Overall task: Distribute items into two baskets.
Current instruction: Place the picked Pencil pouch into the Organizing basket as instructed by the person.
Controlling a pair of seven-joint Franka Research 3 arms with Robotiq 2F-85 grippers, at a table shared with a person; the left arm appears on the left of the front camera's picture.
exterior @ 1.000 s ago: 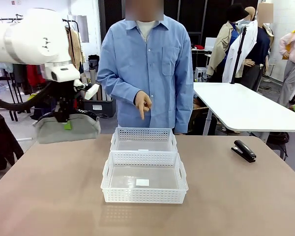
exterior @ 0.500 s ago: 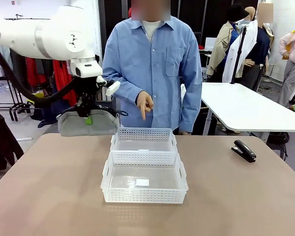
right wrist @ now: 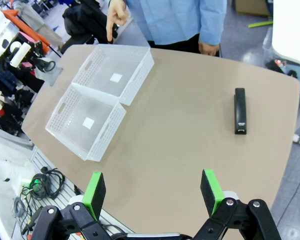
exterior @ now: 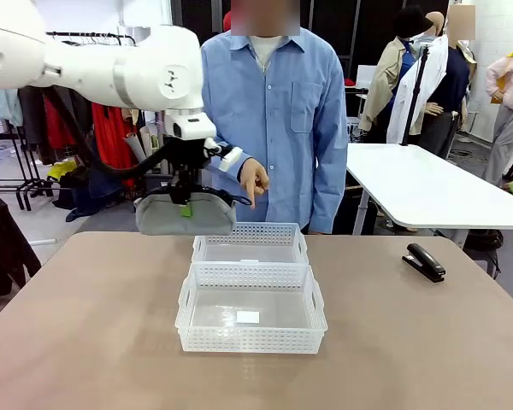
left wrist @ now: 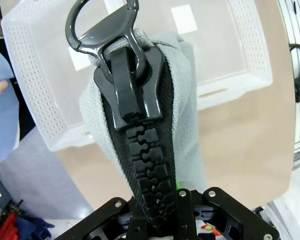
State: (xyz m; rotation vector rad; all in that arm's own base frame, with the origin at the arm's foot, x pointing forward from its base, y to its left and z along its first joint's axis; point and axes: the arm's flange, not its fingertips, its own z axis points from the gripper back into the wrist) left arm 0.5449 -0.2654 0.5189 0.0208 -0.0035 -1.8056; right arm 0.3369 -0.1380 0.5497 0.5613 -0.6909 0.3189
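Note:
My left gripper (exterior: pixel 185 203) is shut on the black zip of a grey fabric pouch (exterior: pixel 185 219), which hangs in the air just left of the far white basket (exterior: pixel 250 243). In the left wrist view the pouch (left wrist: pixel 186 95) dangles from the gripper (left wrist: pixel 157 212) over the baskets' perforated walls (left wrist: pixel 36 100). The near basket (exterior: pixel 250 335) stands against the far one. A small black stapler (exterior: pixel 424 261) lies on the table at the right. My right gripper (right wrist: pixel 153 192) is open, high above the table, with the stapler (right wrist: pixel 240 111) and both baskets (right wrist: pixel 139 71) below it.
A person in a blue shirt stands at the far edge, one hand (exterior: pixel 253 181) pointing down toward the far basket. A white table (exterior: pixel 419 184) stands behind at the right. The brown tabletop (exterior: pixel 85 325) is bare around the baskets.
My left arm has carried the grey pouch to the right, from the table's left side to just beside the far basket. The person's pointing hand has stayed put.

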